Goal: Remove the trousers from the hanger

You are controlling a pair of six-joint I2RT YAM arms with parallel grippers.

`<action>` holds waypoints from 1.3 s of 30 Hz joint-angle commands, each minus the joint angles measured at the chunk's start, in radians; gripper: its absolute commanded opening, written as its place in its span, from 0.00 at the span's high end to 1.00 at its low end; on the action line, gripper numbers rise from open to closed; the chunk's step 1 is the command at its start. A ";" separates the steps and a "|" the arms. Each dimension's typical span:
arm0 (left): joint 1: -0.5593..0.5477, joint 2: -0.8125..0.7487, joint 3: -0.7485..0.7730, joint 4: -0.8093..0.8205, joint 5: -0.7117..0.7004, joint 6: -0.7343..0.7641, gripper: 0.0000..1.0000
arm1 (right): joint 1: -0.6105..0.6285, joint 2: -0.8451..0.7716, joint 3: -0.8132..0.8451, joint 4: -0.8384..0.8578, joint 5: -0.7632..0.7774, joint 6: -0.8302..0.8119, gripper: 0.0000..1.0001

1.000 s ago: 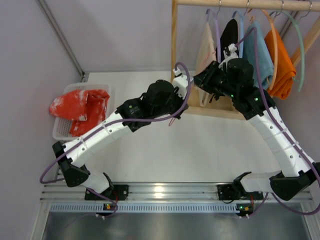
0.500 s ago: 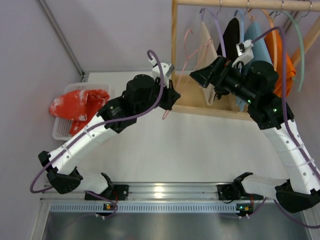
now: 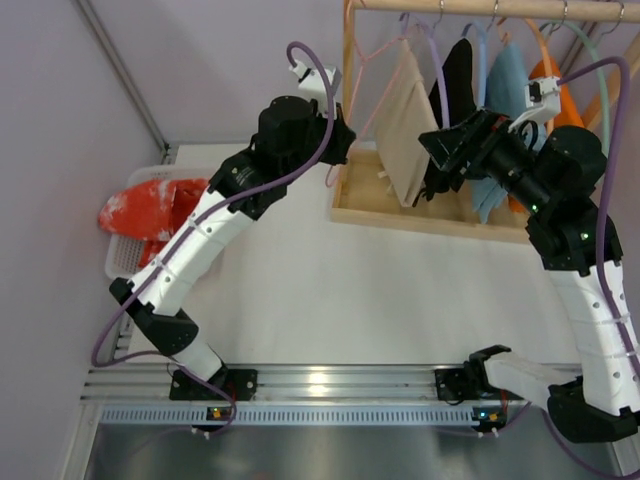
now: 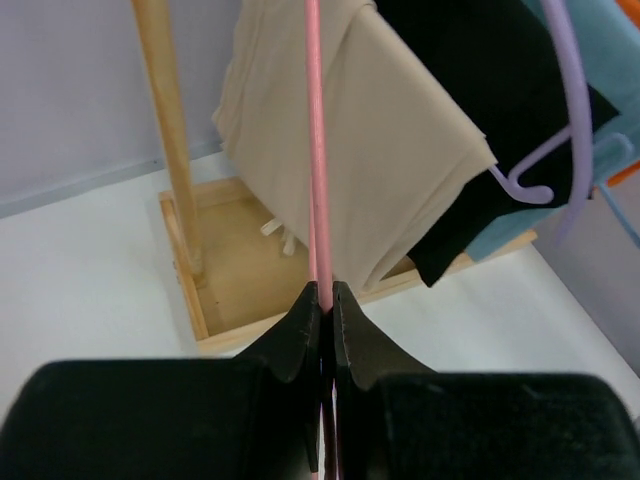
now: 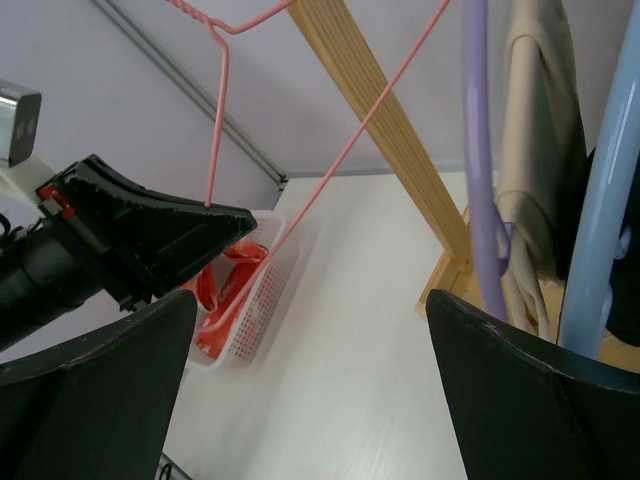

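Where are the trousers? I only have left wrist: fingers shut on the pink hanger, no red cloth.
Observer: Top view: the trousers lie in the basket on the table's left side.
Operator: Hanger bare?
Observer: Right wrist view shows the hanger as bare wire, with no cloth on it.
Operator: Right gripper?
Observer: The right gripper is open and empty, up by the rack.

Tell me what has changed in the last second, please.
The left gripper, shut on the hanger, carried it up and away toward the rack's top rail. The right gripper, open, drew back to the right. The trousers stayed in the basket.
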 commanded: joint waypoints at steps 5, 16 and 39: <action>0.076 -0.005 0.047 0.022 -0.014 0.000 1.00 | -0.063 -0.040 0.030 -0.026 -0.032 -0.033 0.01; 0.076 0.034 0.118 0.031 -0.010 0.085 1.00 | -0.104 -0.034 0.012 -0.019 -0.072 -0.024 0.01; 0.085 0.338 0.329 0.033 -0.119 0.137 1.00 | -0.138 -0.049 -0.006 -0.053 -0.084 -0.059 0.01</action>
